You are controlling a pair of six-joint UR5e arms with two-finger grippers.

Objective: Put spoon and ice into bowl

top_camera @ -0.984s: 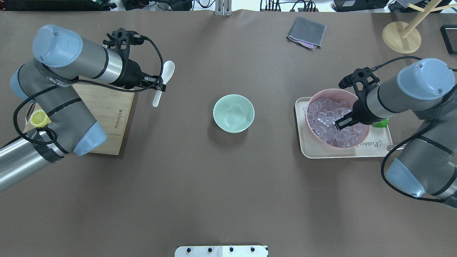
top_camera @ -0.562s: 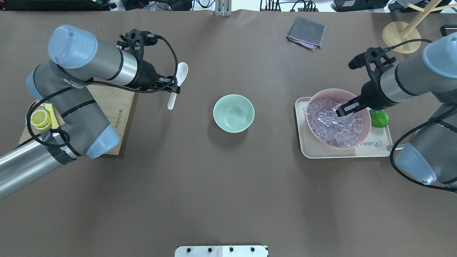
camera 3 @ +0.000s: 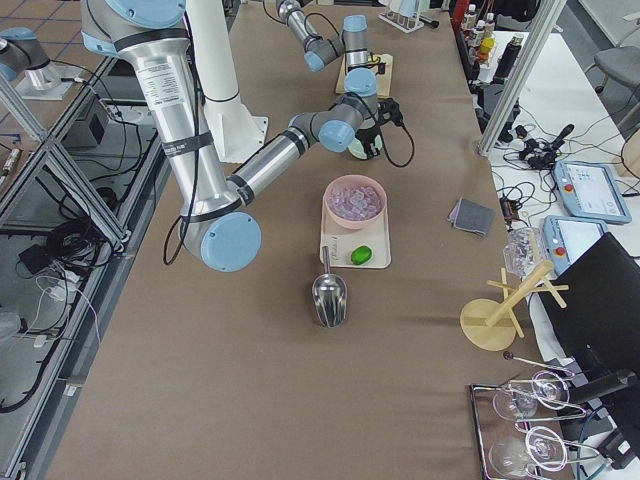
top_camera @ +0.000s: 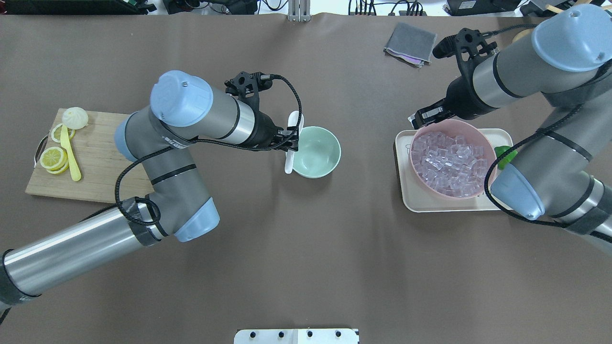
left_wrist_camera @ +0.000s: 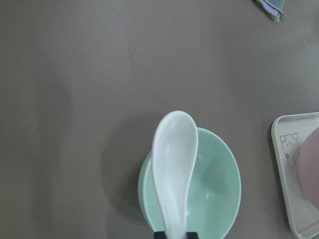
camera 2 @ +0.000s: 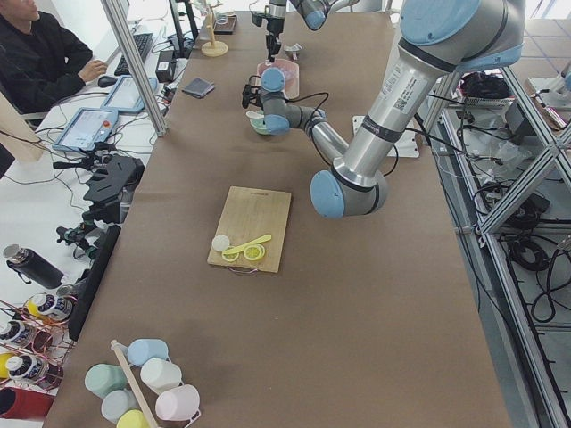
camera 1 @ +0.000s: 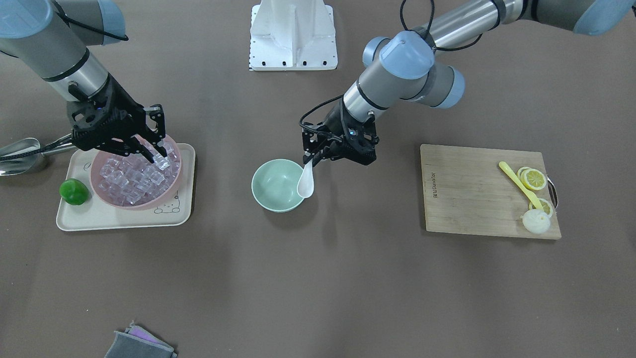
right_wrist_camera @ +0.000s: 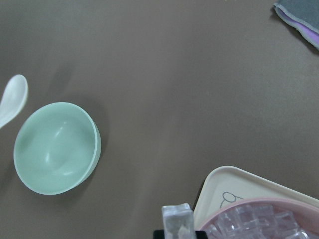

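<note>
The white spoon (top_camera: 294, 120) is held in my left gripper (top_camera: 289, 140), which is shut on its handle. The spoon hangs over the left rim of the mint-green bowl (top_camera: 318, 153), scoop pointing away from me. The left wrist view shows the spoon (left_wrist_camera: 172, 159) over the bowl (left_wrist_camera: 214, 194). My right gripper (top_camera: 427, 116) is shut on one clear ice cube (right_wrist_camera: 177, 221) and holds it above the far left rim of the pink bowl (top_camera: 452, 160). The front view also shows the ice cube (camera 1: 161, 160), the spoon (camera 1: 306, 183) and the bowl (camera 1: 272, 186).
The pink bowl, heaped with ice, stands on a cream tray (top_camera: 406, 193) with a green lime (camera 1: 73, 192). A metal scoop (camera 1: 17, 149) lies beside the tray. A cutting board (top_camera: 95, 177) holds lemon slices and a yellow utensil (top_camera: 71, 155). A grey cloth (top_camera: 410, 44) lies at the far side.
My left arm has carried the spoon right, from beside the cutting board to the bowl's left rim. My right gripper has risen out of the ice heap with a cube, toward the pink bowl's far left.
</note>
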